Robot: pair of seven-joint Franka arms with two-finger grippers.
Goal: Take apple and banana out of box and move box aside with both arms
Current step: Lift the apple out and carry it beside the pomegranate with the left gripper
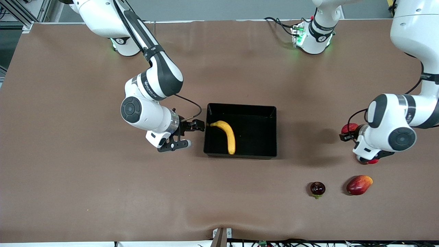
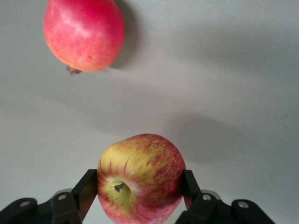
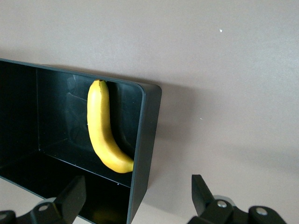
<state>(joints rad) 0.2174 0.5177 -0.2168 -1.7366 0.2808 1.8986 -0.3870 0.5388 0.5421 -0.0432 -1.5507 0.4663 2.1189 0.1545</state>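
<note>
On the brown-covered bench [image 1: 85, 178], the long yellow banana [image 1: 226, 135] lies in the glossy black tray [image 1: 271, 132], stem toward the wide-open right gripper [image 1: 187, 135] straddling the tray wall; the left gripper [image 2: 140, 193] clamps the red-yellow apple [image 2: 140, 184]

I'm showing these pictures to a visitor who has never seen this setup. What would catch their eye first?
Probably the yellow banana lying in the black box mid-table, with the right claw open over the box's wall at the right arm's end. Next, the left claw at the left arm's end of the table, shut on a red and yellow apple, with a pomegranate on the table close by.
</note>
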